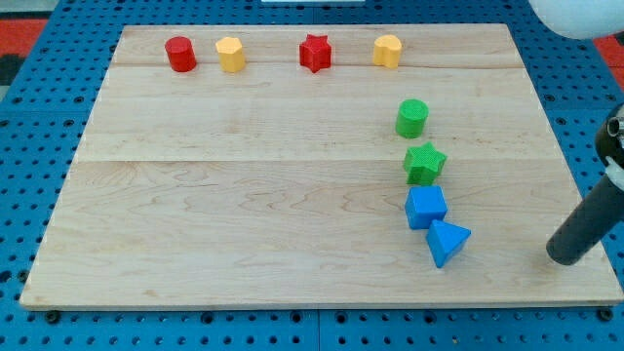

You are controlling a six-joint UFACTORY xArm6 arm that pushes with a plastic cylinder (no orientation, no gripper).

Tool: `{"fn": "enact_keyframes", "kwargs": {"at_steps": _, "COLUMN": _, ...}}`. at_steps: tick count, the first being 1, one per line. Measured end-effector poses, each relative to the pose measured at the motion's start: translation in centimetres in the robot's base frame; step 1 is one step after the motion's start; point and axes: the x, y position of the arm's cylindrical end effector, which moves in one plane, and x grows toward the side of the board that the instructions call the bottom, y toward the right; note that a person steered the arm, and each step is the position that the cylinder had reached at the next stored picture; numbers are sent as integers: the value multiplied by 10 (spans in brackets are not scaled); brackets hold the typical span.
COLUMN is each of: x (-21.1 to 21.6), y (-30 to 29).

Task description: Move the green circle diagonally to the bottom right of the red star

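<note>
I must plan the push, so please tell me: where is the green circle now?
The green circle sits right of the board's centre, directly above the green star, and below and to the view's right of the red star.

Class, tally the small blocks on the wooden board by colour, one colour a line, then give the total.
Red: 2 (red cylinder block, red star block)
Yellow: 2 (yellow block, second yellow block)
Green: 2 (green circle block, green star block)
Blue: 2 (blue cube block, blue triangular block)
Total: 8
</note>
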Motion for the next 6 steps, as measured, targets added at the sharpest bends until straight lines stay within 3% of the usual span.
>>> {"fn": "enact_keyframes", "kwargs": {"at_steps": 2, "x": -147, "y": -34}}
{"fn": "enact_keyframes", "kwargs": {"at_steps": 3, "x": -182, "y": -78}}
{"fn": "enact_keyframes", "kwargs": {"at_steps": 6, "x": -204, "y": -147}}
